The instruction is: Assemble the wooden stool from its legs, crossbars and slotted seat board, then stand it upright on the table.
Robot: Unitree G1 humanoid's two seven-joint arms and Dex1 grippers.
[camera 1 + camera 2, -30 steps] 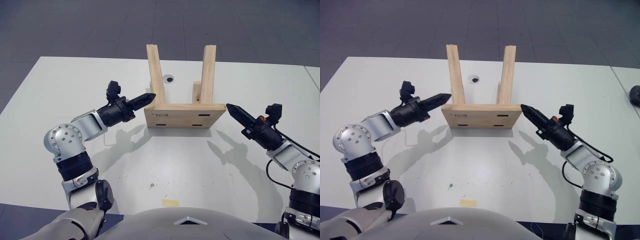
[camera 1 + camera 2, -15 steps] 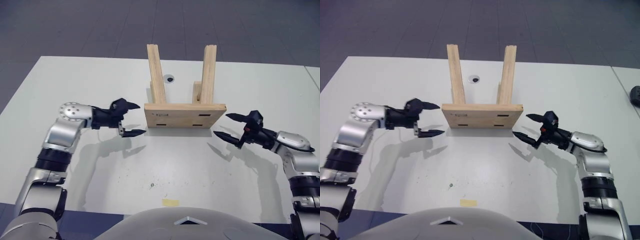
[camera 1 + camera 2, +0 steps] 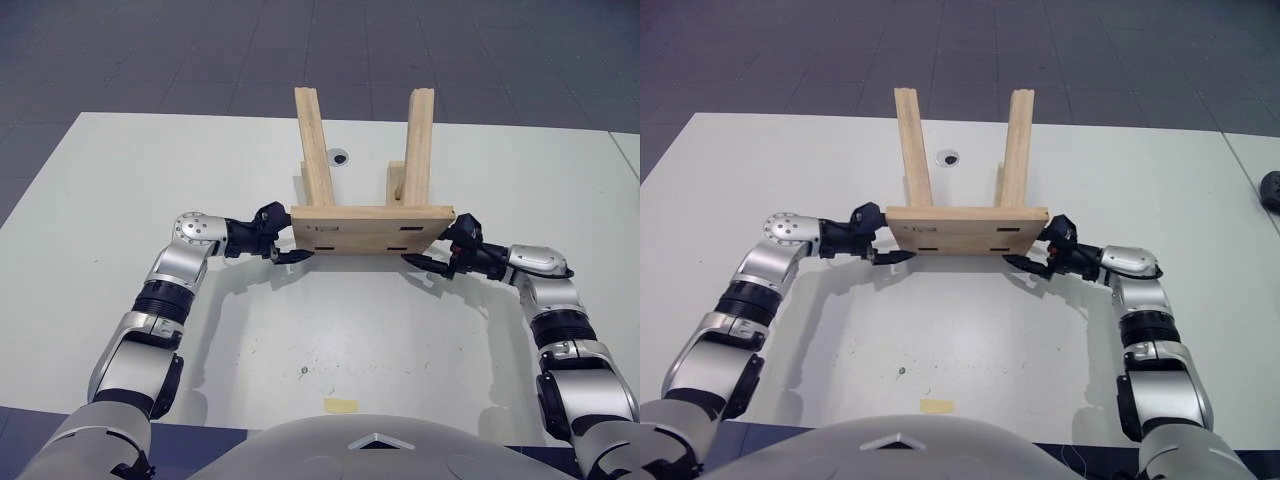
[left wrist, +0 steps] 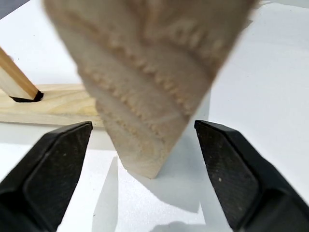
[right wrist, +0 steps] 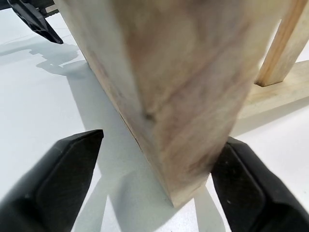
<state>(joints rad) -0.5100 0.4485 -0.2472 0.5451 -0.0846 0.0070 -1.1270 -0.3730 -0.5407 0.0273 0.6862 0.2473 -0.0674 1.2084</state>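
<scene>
Stool lies on its side on the bench, legs pointing away; left claw and right claw both released, straddling the seat board ends – I'd clench both together, evenly, then tip it slowly so joints hold

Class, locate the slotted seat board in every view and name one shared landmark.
Left eye view: seat board, just right of centre.
Right eye view: at centre.
Left wrist view: its end inside the open left gripper.
Right wrist view: its end inside the open right gripper.
Shared landmark: the white table.
</scene>
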